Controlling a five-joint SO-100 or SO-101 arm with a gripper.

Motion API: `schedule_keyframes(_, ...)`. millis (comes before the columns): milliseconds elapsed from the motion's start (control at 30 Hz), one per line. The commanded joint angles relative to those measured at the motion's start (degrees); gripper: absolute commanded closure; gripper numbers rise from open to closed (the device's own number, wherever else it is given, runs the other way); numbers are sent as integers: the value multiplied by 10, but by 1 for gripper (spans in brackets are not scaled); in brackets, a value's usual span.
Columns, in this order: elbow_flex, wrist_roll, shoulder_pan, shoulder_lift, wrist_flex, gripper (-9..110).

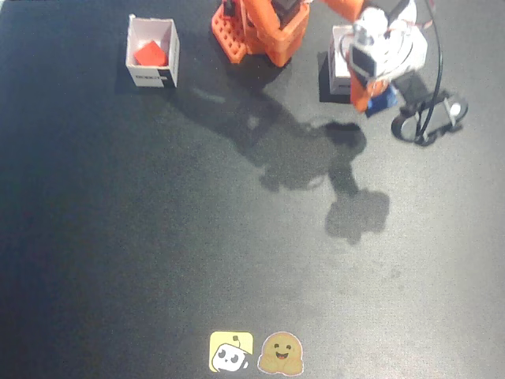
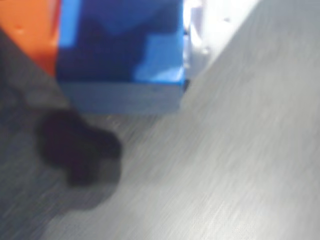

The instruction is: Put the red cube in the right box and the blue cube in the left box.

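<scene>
Overhead, the gripper (image 1: 382, 101) clamps the blue cube (image 2: 120, 55) above bare mat (image 1: 237, 253) beside a box (image 1: 339, 67).

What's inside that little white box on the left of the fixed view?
The red cube lies inside the right box. The floor under the cube is covered.
</scene>
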Motion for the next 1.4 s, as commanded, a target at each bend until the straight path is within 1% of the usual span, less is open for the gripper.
schedule_keyframes(0, -14, 15, -37, 36, 15, 91)
schedule_keyframes(367, 57, 22, -91, 127, 51, 91)
schedule_keyframes(633, 60, 12, -106, 147, 93, 91)
schedule_keyframes(1200, 95, -23, -128, 158, 68, 91)
schedule_keyframes(1367, 105, -10, -142, 163, 58, 91)
